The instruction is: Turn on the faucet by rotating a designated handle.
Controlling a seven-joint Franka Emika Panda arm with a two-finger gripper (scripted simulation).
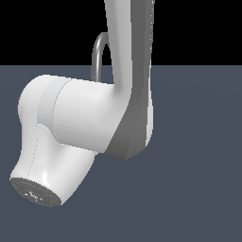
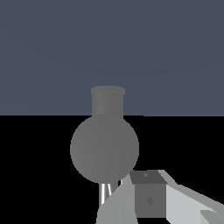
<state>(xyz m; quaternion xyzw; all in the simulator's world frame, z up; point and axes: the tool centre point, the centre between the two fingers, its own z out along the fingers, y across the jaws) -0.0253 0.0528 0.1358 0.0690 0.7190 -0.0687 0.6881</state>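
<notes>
In the exterior view only the top of the faucet's dark grey arched spout point(image 1: 99, 52) shows; the white arm hides its base and the handle. In the wrist view the faucet point(image 2: 104, 148) appears close up as a round dark grey body with a short cylinder on it, and two thin pale tubes below. I cannot make out a thin lever there. Part of my gripper point(image 2: 151, 199), a grey block with pale casing, sits right beside the round body. Whether it touches it, and how the jaws stand, I cannot tell.
The white robot arm point(image 1: 85, 118) fills the middle of the exterior view, with its dark-capped joint end point(image 1: 35, 191) low on the exterior view's left. A flat slate-blue floor point(image 1: 198, 165) spreads below a black background.
</notes>
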